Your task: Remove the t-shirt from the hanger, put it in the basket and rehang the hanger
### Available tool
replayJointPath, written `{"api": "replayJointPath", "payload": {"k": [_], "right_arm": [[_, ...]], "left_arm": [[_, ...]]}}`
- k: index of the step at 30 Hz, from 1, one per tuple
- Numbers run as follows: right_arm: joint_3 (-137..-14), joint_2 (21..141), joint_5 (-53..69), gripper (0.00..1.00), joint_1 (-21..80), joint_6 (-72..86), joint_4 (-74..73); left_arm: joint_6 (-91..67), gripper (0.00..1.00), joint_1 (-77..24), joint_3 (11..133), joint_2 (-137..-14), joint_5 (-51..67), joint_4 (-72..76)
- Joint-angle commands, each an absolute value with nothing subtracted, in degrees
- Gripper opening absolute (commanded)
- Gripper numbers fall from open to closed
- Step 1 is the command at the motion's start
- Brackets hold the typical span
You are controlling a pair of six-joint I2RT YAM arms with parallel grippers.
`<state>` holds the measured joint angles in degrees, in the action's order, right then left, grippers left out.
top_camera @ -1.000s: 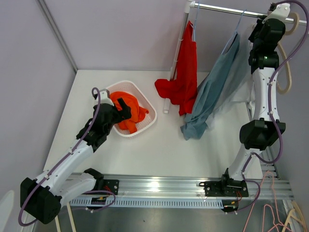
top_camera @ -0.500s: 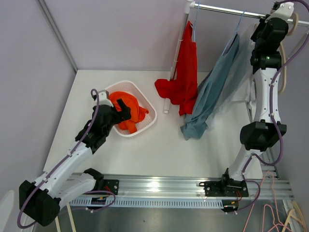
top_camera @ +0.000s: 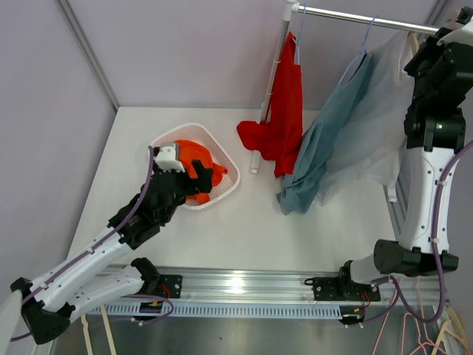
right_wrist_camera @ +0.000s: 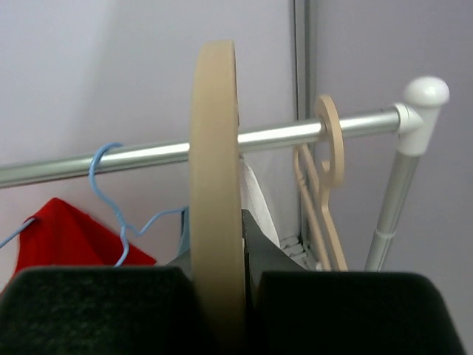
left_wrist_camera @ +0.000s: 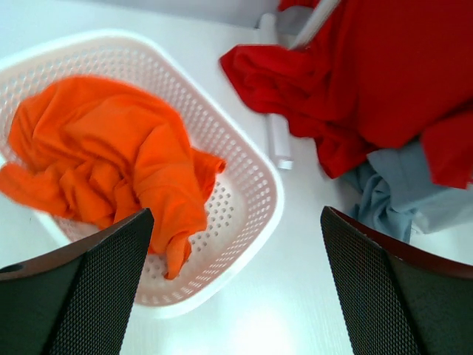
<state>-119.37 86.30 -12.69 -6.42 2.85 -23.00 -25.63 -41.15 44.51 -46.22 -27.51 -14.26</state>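
From above, the left arm (top_camera: 111, 237) stretches across the white counter (top_camera: 259, 229). The left pincer (top_camera: 196, 177) is over a white basket (top_camera: 230, 166) that holds a crumpled orange garment (top_camera: 194, 151). A metal rail (top_camera: 355, 16) runs across the top. From it hang a red garment (top_camera: 287, 96) and a grey-blue t-shirt (top_camera: 329, 140) on a blue hanger (top_camera: 363, 44); the lower ends of both lie on the counter. The right arm (top_camera: 425, 185) stands tall and reaches up to the rail's right end. The white t-shirt (top_camera: 373, 126) hangs there, draped between the grey-blue one and the arm.

In the left wrist view the left pincer's fingers (left_wrist_camera: 74, 296) are spread wide, with nothing between them. Below are the basket, the orange garment and, further off, the red and grey-blue cloth.

In the right wrist view the right pincer (right_wrist_camera: 218, 296) is pressed together on a beige hanger (right_wrist_camera: 214, 163), seen edge-on and upright in front of the rail. A strip of white cloth shows just behind it. A second beige hanger (right_wrist_camera: 329, 170) hangs on the rail to the right, near the rail's end knob. The blue hanger's hook sits on the rail to the left.
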Motion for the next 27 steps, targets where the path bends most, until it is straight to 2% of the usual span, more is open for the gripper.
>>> {"api": "replayJointPath", "payload": {"k": [1,6,12,16,20,27], "right_arm": [[-115.06,79.38,-14.05,0.00,-4.41,6.85,-19.60],[-108.03,72.70,-24.15,0.00,-0.18,10.97,-21.70],[-107.32,69.44,-26.53,0.00,4.04,19.24,-30.93],[-103.55,68.38,-36.98,0.00,10.01,20.66,-33.66],[-100.73,68.64,-46.83,0.00,15.90,21.18,-32.96],[-99.15,70.75,-51.33,0.00,22.50,21.36,-32.44]], "left_arm": [[-17.86,1.00,-48.83,48.51,-45.62,-31.99,-10.30],[-7.31,1.00,-60.54,49.83,-46.05,-32.78,-2.47],[4.20,0.99,-75.13,51.68,-48.16,-33.49,7.45],[14.92,0.99,-84.87,48.87,-49.74,-31.12,19.31],[21.35,1.00,-88.59,47.55,-52.46,-26.46,27.15],[25.75,0.99,-89.65,50.36,-60.90,-22.86,33.92]]}}
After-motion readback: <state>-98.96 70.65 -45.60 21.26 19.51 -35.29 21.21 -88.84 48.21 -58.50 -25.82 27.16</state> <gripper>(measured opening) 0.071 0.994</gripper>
